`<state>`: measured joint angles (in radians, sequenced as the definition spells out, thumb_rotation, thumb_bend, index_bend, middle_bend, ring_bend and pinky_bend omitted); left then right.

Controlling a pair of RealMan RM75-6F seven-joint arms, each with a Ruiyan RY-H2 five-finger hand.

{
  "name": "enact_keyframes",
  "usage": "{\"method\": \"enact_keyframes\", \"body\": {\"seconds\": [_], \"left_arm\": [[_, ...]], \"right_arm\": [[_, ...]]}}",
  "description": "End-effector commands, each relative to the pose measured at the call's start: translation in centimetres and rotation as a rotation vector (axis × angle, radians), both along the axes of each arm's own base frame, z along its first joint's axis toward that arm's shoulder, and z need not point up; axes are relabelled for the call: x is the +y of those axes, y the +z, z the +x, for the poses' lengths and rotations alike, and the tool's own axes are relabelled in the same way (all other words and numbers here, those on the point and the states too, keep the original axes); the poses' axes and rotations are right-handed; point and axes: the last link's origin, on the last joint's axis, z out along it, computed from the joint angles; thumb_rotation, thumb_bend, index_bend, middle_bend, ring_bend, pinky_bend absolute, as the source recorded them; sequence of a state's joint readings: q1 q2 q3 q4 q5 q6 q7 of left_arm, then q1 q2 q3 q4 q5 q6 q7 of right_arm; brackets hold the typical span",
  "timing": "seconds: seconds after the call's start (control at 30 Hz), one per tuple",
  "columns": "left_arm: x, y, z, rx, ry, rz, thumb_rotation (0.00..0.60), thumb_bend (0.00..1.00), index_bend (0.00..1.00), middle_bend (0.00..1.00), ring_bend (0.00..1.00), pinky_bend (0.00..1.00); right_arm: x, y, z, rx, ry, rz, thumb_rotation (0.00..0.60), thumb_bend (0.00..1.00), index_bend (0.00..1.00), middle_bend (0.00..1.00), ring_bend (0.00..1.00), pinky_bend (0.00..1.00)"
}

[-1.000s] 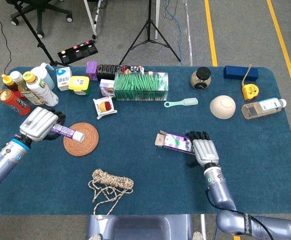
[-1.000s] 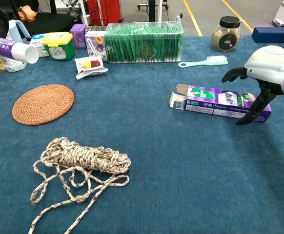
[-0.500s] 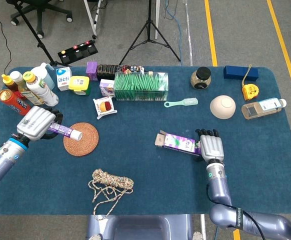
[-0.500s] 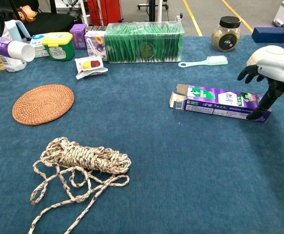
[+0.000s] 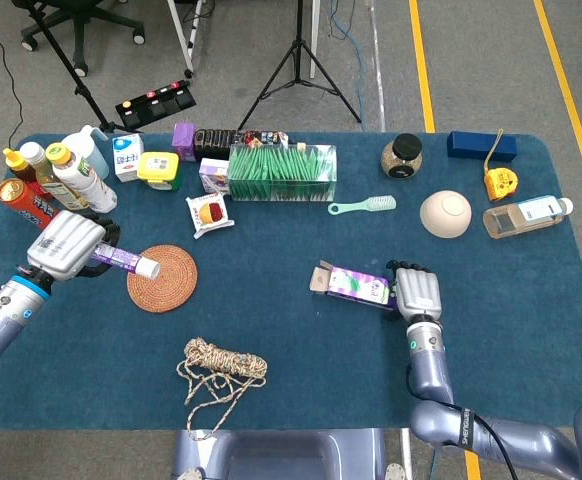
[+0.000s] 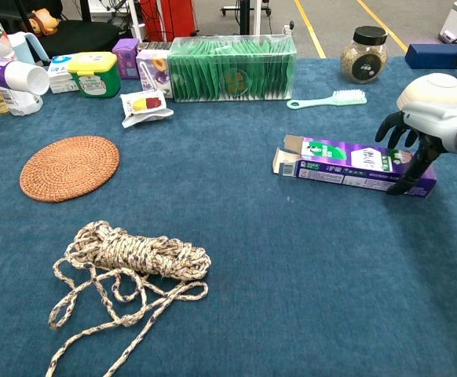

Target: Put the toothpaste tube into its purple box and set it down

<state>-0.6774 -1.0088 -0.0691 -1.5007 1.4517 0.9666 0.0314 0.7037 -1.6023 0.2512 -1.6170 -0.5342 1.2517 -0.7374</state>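
Observation:
The purple toothpaste box [image 5: 352,284] lies flat on the blue table, right of centre, its open flap end [image 6: 285,157] facing left. My right hand [image 5: 418,292] sits at the box's right end. In the chest view this hand [image 6: 421,133] has its fingers spread over that end, with one fingertip [image 6: 411,174] touching the front side; the box [image 6: 346,163] rests on the cloth. At the far left, my left hand [image 5: 66,248] grips the toothpaste tube [image 5: 121,262] above the table, white cap pointing right. The tube [image 6: 9,75] shows at the chest view's left edge.
A woven coaster [image 5: 161,277] lies just right of the tube and a coil of rope [image 5: 221,362] nearer the front. Bottles [image 5: 61,175] stand at the back left. A clear bin of green packets [image 5: 282,172], a brush [image 5: 363,206] and a bowl [image 5: 444,213] lie behind the box.
My left hand has drifted a little left and up with the tube. My right hand slid right along the box to its end, then came slightly back; the box stayed put.

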Motion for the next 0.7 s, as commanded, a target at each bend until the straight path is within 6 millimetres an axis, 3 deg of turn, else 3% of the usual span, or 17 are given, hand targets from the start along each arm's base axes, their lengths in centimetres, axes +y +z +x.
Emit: {"method": "enact_keyframes", "body": {"seconds": [0.03,0.13,0.3,0.5,0.7], "left_arm": [[0.0,0.0,0.0,0.000,0.002,0.001,0.600,0.30,0.64,0.49,0.45,0.62],[0.1,0.0,-0.1,0.002,0.006,0.000,0.600,0.30,0.64,0.49,0.45,0.62],[0.1,-0.2,-0.2,0.004,0.007,0.000,0.600,0.30,0.64,0.49,0.45,0.62],[0.0,-0.3,-0.2,0.008,0.008,-0.002,0.600,0.30,0.64,0.49,0.45,0.62],[-0.1,0.0,0.0,0.018,-0.003,0.005,0.600,0.30,0.64,0.49,0.45,0.62]], "right_arm": [[-0.1,-0.2,0.0,-0.002,0.006,-0.008,0.600,0.01,0.31,0.35,0.33,0.41],[-0.3,-0.4,-0.3,0.017,0.021,-0.023,0.600,0.05,0.35,0.39,0.37,0.51],[-0.4,-0.6,-0.6,0.003,0.046,-0.036,0.600,0.14,0.43,0.48,0.46,0.60],[-0.4,-0.5,-1.0,-0.025,0.100,-0.014,0.600,0.27,0.47,0.51,0.49,0.62],[-0.5,0.8,-0.6,-0.109,0.206,0.074,0.600,0.33,0.48,0.51,0.49,0.61]]}}
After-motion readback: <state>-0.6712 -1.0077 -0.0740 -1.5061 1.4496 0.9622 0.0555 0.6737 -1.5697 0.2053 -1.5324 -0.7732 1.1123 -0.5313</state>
